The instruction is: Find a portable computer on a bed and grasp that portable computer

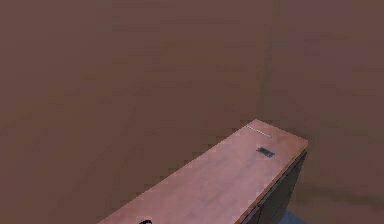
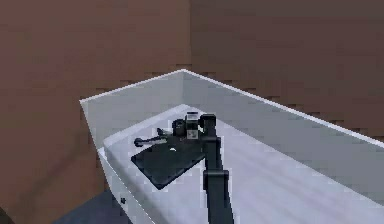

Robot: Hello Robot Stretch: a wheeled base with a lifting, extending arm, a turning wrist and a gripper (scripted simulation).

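Portable computer is lying flat toward the bed's walled end, close to its near edge. Tool is sitting at the slab's far side; cannot tell whether it is holding anything. Likely risk: the thin, hard, smooth dark slab is hugging the pale mattress, so fingers may skid and push it off the edge.

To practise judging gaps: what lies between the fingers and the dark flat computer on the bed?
Nothing else: in the arm side view the fingers end at the far edge of the computer, with only pale bed around. Contact cannot be told.
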